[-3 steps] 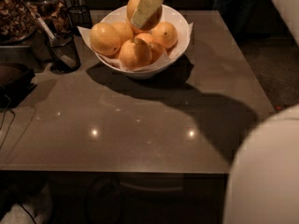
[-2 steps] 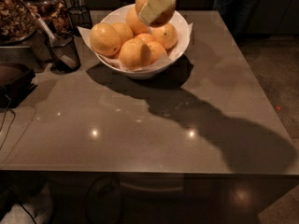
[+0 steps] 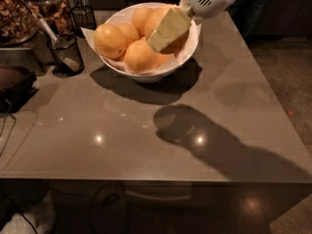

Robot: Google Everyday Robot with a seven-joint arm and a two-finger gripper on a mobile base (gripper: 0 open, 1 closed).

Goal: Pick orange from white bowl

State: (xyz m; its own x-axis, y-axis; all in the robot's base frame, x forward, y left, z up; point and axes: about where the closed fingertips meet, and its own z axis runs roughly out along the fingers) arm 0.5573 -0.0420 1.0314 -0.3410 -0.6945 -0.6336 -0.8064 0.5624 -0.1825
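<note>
Shifted since the earlier frame: the gripper and held orange lie lower in the camera view. The arm's shadow falls across the middle of the counter, and the orange is clamped in the fingers as before.

Camera view, findings:
- Gripper (image 3: 165, 39) hangs over the right half of the white bowl (image 3: 151, 74), reaching in from the upper right.
- Fingers are clenched on the orange (image 3: 157, 16). One pale finger lies across its front and the other is hidden behind it.
- You have the orange above the other oranges (image 3: 110, 41), which rest in the bowl on the paper liner (image 3: 88, 33). Whether it touches the fruit beneath cannot be told.
- Bowl stands upright at the far side of the counter (image 3: 122, 130), with a mesh cup (image 3: 66, 56) just beside it on the left.

Progress, as judged: the grasp is made and the lift appears begun. What remains for you is to carry the orange clear of the rim. Watch the liner and neighbouring fruit for dragging.
</note>
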